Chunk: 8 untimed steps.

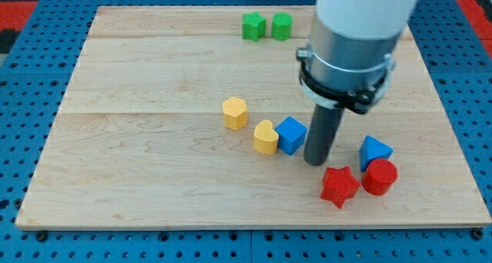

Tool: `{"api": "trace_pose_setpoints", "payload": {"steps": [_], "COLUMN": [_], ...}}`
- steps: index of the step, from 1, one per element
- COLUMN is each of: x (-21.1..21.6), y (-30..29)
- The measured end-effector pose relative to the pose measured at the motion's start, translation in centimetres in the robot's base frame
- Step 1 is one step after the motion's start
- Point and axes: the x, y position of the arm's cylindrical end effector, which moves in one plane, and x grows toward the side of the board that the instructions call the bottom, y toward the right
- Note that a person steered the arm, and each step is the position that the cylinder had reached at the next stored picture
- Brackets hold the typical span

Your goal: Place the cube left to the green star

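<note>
The wooden board (154, 178) carries 8 blocks. My tip (316, 161), a bare rod with no pincer to spread or close, stands just right of the blue cube (290, 134). The push seems barely begun; next I'd steer it up-left, past the green star (253, 26). The cube looks small and glossy, touching a yellow block (265, 137).

no readable text, labels, brands, numbers or signs anywhere

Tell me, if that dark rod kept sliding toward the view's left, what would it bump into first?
My tip sits just right of the blue cube, so it would likely meet that first, with the yellow heart-like block right behind it. Exact depth alignment is hard to judge.
</note>
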Motion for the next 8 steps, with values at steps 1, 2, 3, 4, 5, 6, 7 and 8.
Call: {"api": "trace_pose_setpoints", "payload": {"steps": [1, 2, 3, 4, 5, 6, 7, 8], "x": [-3.8, -6.9, -7.7, -9.2, -11.7, -10.7, -11.7, -15.0], "y": [-2.7, -6.1, -7.3, -8.3, -11.3, -12.7, -15.3, -16.9]}}
